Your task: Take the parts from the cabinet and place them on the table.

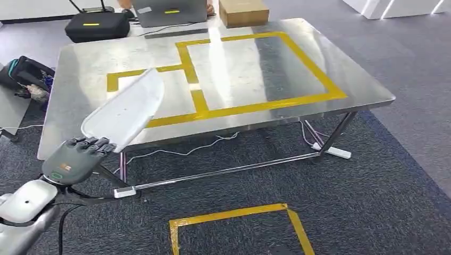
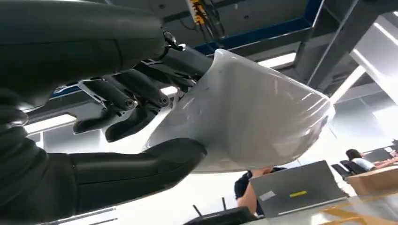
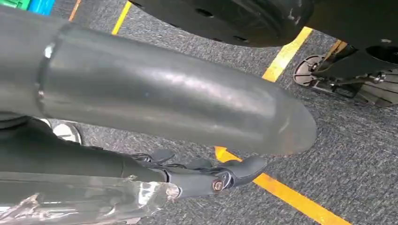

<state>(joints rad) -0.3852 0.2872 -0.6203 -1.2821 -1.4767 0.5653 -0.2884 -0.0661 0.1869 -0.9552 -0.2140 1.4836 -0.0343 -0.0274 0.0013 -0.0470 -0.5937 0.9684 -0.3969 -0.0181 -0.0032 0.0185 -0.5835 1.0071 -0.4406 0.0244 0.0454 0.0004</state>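
Left hand grips the white part above the table edge; right wrist view shows right hand empty above the floor.

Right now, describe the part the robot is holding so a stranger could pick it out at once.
Start at the steel table marked with yellow tape. At its near left corner the left hand holds a white part up over the edge. It is a smooth, curved plastic shell, unlike the black case, laptop and cardboard box at the far edge.
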